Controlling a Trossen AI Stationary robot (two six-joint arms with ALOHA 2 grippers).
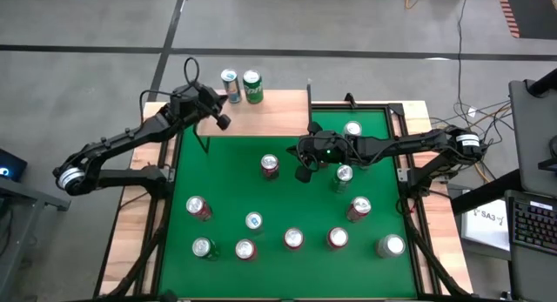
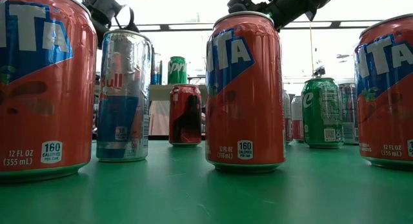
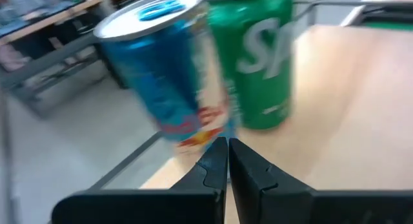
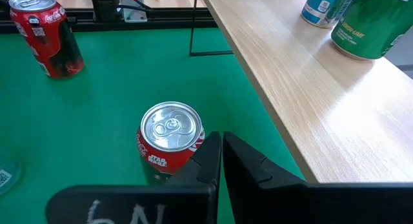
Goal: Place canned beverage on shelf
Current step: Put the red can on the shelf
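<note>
The green worktop carries most of what is left to do: about eleven cans stand on it, among them three orange Fanta cans along the near edge, the left one closest in the low view, a tall silver-and-blue Red Bull can, a green Sprite can and a red Coca-Cola can near the middle. At the far left end of the worktop stands the shelf, its light-wood board raised on thin black legs, and it holds two cans side by side at its back edge: a blue slim can and a green Sprite can. So two placements look finished, and the bulk of the cans is not yet moved. The left end effector hovers over the shelf board just in front of those two cans, its fingers clenched together on nothing; the blue can looks blurred and tilted in its wrist view, though whether it truly leans cannot be told. The right end effector hangs above the worktop just beside the Coca-Cola can, likewise clenched and empty, which suggests that can as the next candidate to be grasped.
</note>
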